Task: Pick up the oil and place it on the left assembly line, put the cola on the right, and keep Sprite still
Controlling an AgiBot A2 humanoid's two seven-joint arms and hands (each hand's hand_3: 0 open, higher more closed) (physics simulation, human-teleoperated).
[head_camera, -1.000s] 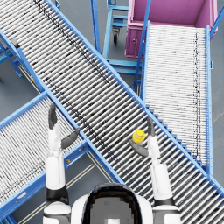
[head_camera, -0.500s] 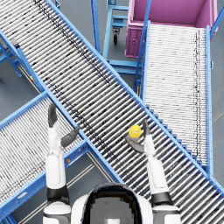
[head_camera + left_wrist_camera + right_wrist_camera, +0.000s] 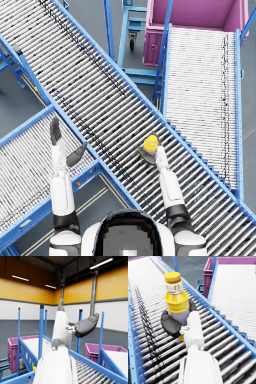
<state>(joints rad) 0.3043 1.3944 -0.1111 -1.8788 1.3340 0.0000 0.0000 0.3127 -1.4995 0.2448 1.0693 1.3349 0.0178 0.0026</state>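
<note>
The oil bottle (image 3: 150, 144) (image 3: 176, 300) is yellow with a yellow cap and stands upright over the rollers of the long diagonal conveyor (image 3: 100, 100). My right hand (image 3: 152, 156) (image 3: 175, 323) grips it round its lower body, thumb on one side and fingers on the other. My left hand (image 3: 64, 145) (image 3: 82, 326) is raised over the near edge of the left conveyor (image 3: 25, 175), fingers spread, holding nothing. No cola or Sprite shows in any view.
The right conveyor (image 3: 202, 95) runs away from me to a purple bin (image 3: 200, 15) at its far end. Blue frame rails (image 3: 125, 35) and grey floor lie between the lines. Another purple bin (image 3: 12, 351) shows in the left wrist view.
My right hand has moved left and slightly away with the oil bottle in its grip. The left arm has moved slightly to the left.
</note>
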